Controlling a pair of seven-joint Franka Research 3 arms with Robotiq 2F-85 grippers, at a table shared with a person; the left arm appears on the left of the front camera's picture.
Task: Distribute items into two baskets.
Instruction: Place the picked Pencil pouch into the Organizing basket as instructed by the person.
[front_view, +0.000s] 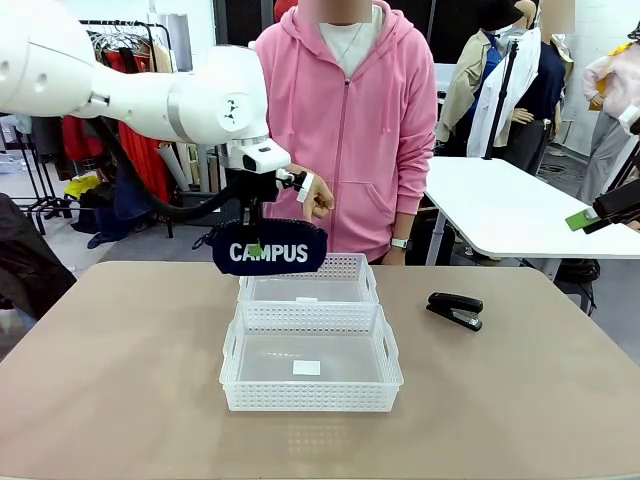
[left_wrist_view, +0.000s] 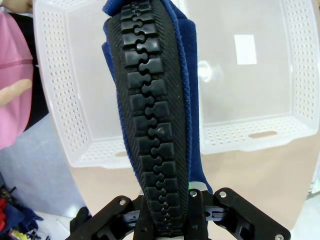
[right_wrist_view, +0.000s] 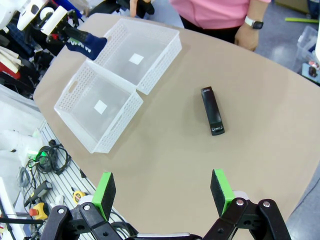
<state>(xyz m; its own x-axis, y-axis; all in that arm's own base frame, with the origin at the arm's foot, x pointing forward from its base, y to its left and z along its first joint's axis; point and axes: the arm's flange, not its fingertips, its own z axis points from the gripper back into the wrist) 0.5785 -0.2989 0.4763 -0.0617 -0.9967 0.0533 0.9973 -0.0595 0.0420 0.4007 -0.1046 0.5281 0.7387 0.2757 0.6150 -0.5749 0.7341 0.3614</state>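
Near basket (front_view: 310, 400) sits mid-table (front_view: 120, 380), with the far basket (front_view: 345, 268) right behind it. Your left pincer (front_view: 255, 243) is clamped on the pouch (front_view: 268, 250) by its zip edge, in the air over the far basket's left part. The pouch's long axis is level, left-right, CAMPUS upright, facing the robot side. Right pincer (right_wrist_view: 162, 192) is wide, holding nothing. The stapler (front_view: 456, 309) lies on the table right of the baskets, long axis roughly left-right.
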